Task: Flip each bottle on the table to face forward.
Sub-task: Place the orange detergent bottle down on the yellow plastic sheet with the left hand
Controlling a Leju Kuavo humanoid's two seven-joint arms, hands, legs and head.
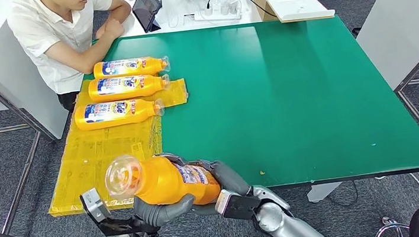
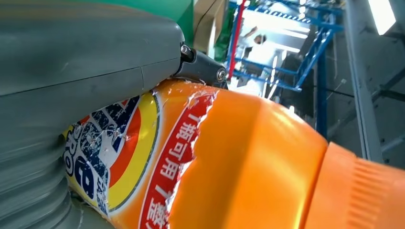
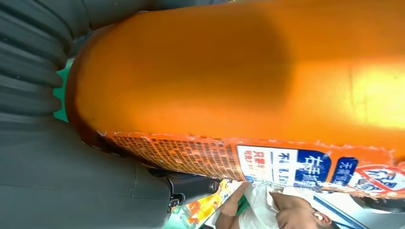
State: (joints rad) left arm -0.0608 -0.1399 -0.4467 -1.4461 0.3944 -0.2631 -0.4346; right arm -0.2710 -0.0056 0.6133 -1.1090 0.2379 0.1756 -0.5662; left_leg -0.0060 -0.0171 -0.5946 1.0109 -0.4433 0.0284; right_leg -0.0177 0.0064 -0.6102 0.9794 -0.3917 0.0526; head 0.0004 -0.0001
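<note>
Orange bottle (image 1: 163,180) was off the green table (image 1: 288,97), at its near-left corner — gripped jointly by left hand (image 1: 161,209) and right hand (image 1: 226,183), clear cap toward camera. Three bottles (image 1: 123,88) lay on yellow sheet (image 1: 101,157) — seated person (image 1: 60,34) just beyond.

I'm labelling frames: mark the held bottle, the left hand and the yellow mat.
held bottle (image 1: 169,181), head view, orange body.
left hand (image 1: 161,209), head view, grey thumb under the bottle.
yellow mat (image 1: 102,160), head view, bare middle.
</note>
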